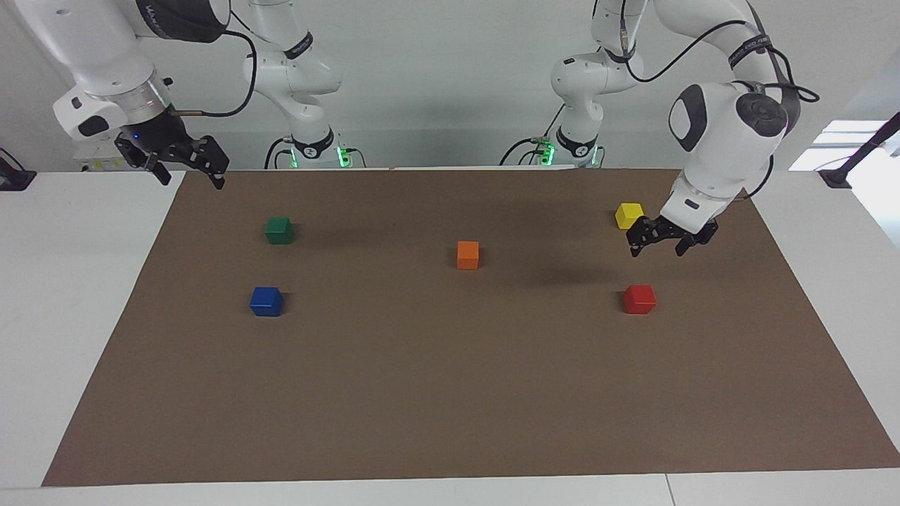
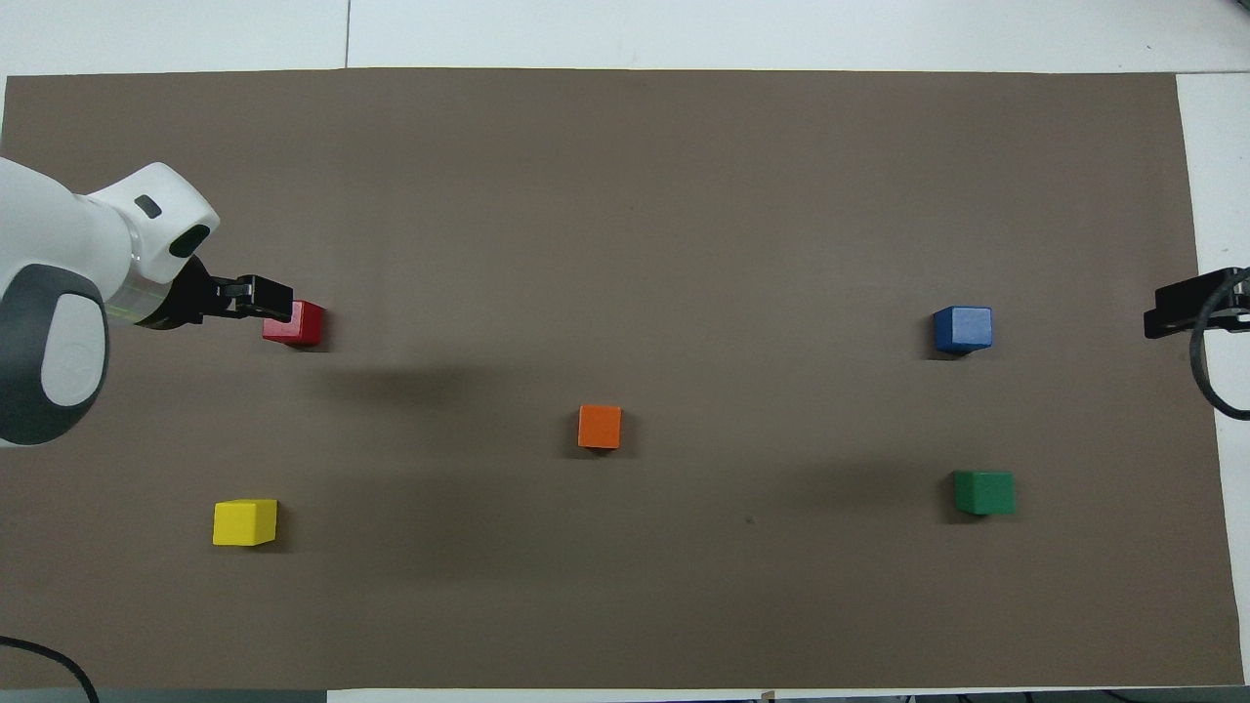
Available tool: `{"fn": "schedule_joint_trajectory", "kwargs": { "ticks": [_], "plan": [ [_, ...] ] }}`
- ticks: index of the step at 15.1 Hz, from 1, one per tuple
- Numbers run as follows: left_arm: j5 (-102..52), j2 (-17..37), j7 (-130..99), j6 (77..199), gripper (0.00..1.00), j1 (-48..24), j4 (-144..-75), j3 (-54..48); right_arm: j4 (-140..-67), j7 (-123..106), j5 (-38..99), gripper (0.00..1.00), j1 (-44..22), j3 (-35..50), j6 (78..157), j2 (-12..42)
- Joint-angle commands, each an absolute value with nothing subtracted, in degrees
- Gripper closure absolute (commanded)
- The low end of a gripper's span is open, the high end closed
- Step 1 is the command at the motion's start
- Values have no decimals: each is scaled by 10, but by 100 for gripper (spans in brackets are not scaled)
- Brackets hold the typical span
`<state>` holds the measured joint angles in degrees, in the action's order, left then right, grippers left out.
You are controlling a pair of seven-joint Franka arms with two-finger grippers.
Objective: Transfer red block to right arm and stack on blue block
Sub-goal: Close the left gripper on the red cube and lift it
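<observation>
Five small cubes lie on one brown mat (image 1: 450, 393) that covers the white table (image 1: 63, 295), and each colour appears only once. No cube touches another one.

Nearest to the robots there are two cubes. One yellow block (image 1: 629, 215) lies near the mat's corner at the left arm's end, and one green block (image 1: 279, 230) lies near the corner at the right arm's end. A little farther from the robots, one orange block (image 1: 467, 254) sits alone in the middle of the mat. Farthest from the robots there are again two cubes: the red block (image 1: 639, 299) at the left arm's end and the blue block (image 1: 266, 301) at the right arm's end. They are well apart, with the orange block between them and somewhat nearer to the robots. The red block rests flat on the mat and nothing holds it.

There are two arms. The left gripper (image 1: 657, 248) hangs in the air over the red block, above the height of the cubes. Its fingers stand wide apart and carry nothing. In the overhead view the left gripper (image 2: 256, 296) covers one edge of the red block (image 2: 298, 323), but the facing view shows that it does not touch it.

The right arm (image 1: 105, 63) waits at its own end, and the right gripper (image 1: 188, 177) hangs over the mat's edge, also wide open and empty.
</observation>
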<state>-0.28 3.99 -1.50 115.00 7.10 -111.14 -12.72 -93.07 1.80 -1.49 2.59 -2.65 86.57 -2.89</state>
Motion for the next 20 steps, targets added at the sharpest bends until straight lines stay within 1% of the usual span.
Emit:
{"fn": "schedule_joint_trajectory", "kwargs": {
  "ticks": [1, 3, 6, 8, 10, 13, 15, 19, 20],
  "plan": [
    [-4, 40, 10, 1212, 0, 70, -1157, -125, -936, 3, -15, 0, 33, -21, 858, -38],
    [34, 71, 41, 1224, 0, 76, -1156, -126, -936, 1, -16, 0, 34, -21, 859, -37],
    [47, 81, 55, 1244, 0, 103, -1156, -127, -936, 3, -14, 0, 34, -20, 861, -37],
    [47, 88, 55, 1255, 0, 106, -1162, -127, -937, 3, -11, 0, 33, -19, 863, -37],
    [46, 114, 53, 1281, 0, 105, -1163, -127, -937, 4, -10, 0, 29, -19, 863, -38],
    [27, 154, 10, 1289, 0, 98, -1151, -127, -944, 5, -8, 0, 29, -18, 865, -41],
    [16, 164, -8, 1289, 0, 88, -1142, -127, -954, 5, -8, 0, 30, -19, 867, -47],
    [16, 168, -11, 1293, 0, 86, -1149, -127, -956, 6, 18, 0, 36, -19, 867, -47],
    [16, 167, -11, 1287, 2, 86, -1149, -127, -956, 5, 31, 0, 40, -19, 868, -47]
  ]
}}
